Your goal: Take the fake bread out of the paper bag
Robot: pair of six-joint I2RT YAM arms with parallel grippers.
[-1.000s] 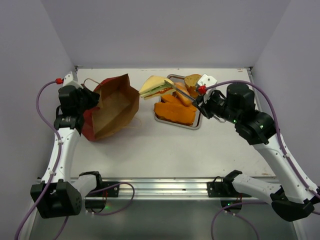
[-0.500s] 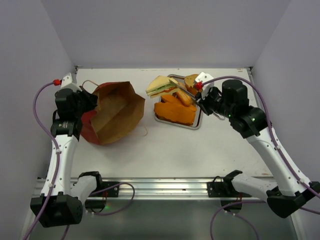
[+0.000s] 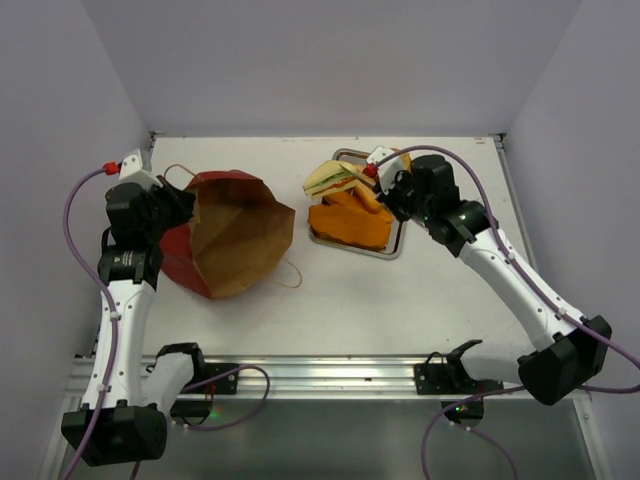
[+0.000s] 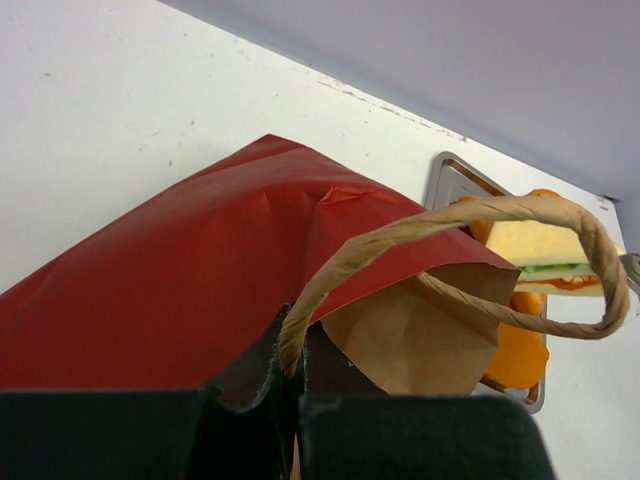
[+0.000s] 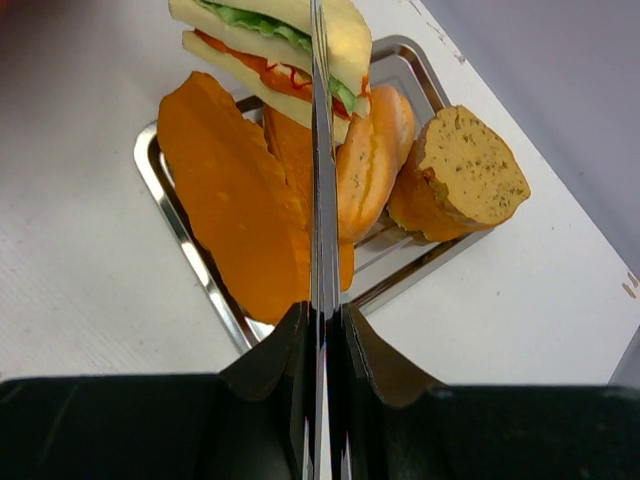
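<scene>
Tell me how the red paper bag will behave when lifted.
Probably floppy: the paper bag is creased, its mouth bent out of square. Likely light, looking empty inside; the left gripper, pinching its rim, might tip or drag it easily.

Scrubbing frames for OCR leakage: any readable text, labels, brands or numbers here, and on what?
None: no text shows in any view.
The paper bag is plain red outside, plain brown inside.
The metal tray, the fake bread and the thin metal strip in the right pincer carry no print.
</scene>
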